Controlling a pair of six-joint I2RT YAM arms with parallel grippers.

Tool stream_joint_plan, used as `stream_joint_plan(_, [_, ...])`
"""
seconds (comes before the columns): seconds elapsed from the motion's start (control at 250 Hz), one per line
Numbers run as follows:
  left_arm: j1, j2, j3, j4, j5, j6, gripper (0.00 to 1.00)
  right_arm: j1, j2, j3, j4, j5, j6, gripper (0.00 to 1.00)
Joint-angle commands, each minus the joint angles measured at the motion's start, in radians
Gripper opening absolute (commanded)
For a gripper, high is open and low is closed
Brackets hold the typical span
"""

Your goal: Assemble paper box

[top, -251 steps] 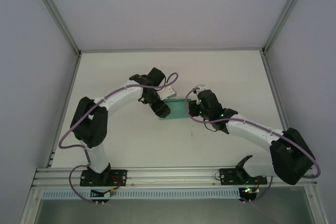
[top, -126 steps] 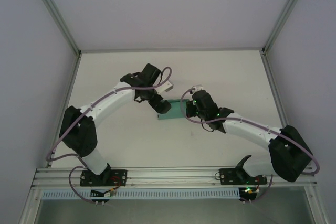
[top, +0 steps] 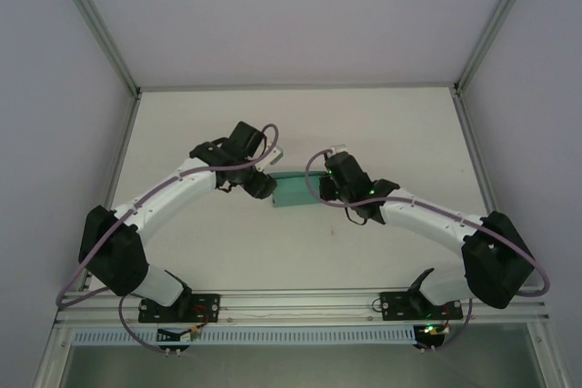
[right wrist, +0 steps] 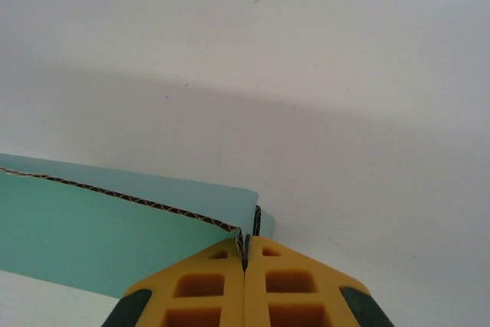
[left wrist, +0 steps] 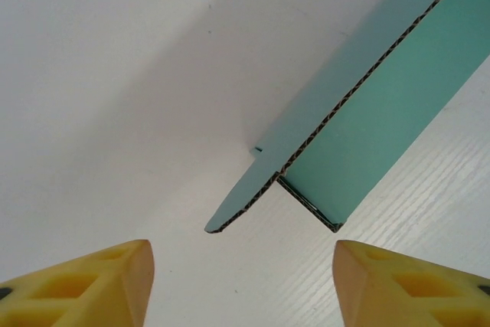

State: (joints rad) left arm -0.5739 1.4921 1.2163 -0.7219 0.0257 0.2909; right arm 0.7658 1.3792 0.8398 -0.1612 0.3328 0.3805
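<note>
1. Pale grey enclosure walls framed in aluminium stand around a white rectangular table, which carries little besides the work in hand.
2. Both white-and-black arms reach in from the near edge and meet toward the middle of the table, the left arm curving in from one side and the right arm from the other.
3. Between their wrists lies the teal-green corrugated-card paper box, held up off the table. The left wrist camera shows one long wall of the paper box in the air above the surface.
4. The right gripper has its yellow fingers pressed together, clamped on the corner edge of the paper box, as the right wrist view of that gripper shows.
5. The left gripper sits just beside the opposite end. Its fingertips stand apart around empty space, and the card lies ahead of the gripper, not touching it.
6. A small pointed flap juts loose from the near corner.
7. My judgement: the task is part-way. The side folds look formed, while this end flap needs tucking. From above the box is small and partly hidden, so whether the far side is closed is uncertain.
</note>
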Motion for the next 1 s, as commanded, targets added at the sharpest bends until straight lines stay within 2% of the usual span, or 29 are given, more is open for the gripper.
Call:
stream_joint_plan(0.0, [0.033,0.053,0.055,-0.002,0.05,0.031,0.57,0.009,0.056,-0.018,-0.18,-0.046,0.003,0.0])
stream_joint_plan(0.116, [0.042,0.092,0.092,-0.018,0.082,0.062,0.44,0.009,0.064,-0.015,-0.187,-0.046,0.011,0.0])
stream_joint_plan(0.188, [0.042,0.098,0.095,-0.016,0.092,0.074,0.4,0.009,0.065,-0.015,-0.189,-0.05,0.009,0.0])
stream_joint_plan(0.503, [0.043,0.077,0.092,-0.018,0.113,0.076,0.34,0.009,0.08,0.008,-0.216,-0.049,0.004,0.0])
stream_joint_plan(0.603, [0.042,0.087,0.089,-0.017,0.095,0.062,0.15,0.01,0.081,0.01,-0.219,-0.044,0.003,0.0])
stream_joint_plan(0.695, [0.042,0.089,0.089,-0.019,0.088,0.042,0.11,0.01,0.084,0.013,-0.225,-0.048,0.004,0.0])
stream_joint_plan(0.87, [0.033,0.067,0.075,0.017,0.104,-0.113,0.0,0.016,0.092,0.022,-0.241,-0.039,0.019,0.0])
stream_joint_plan(0.994, [-0.003,0.053,0.038,0.03,0.001,-0.312,0.0,0.03,0.092,0.025,-0.258,-0.004,0.052,0.0])
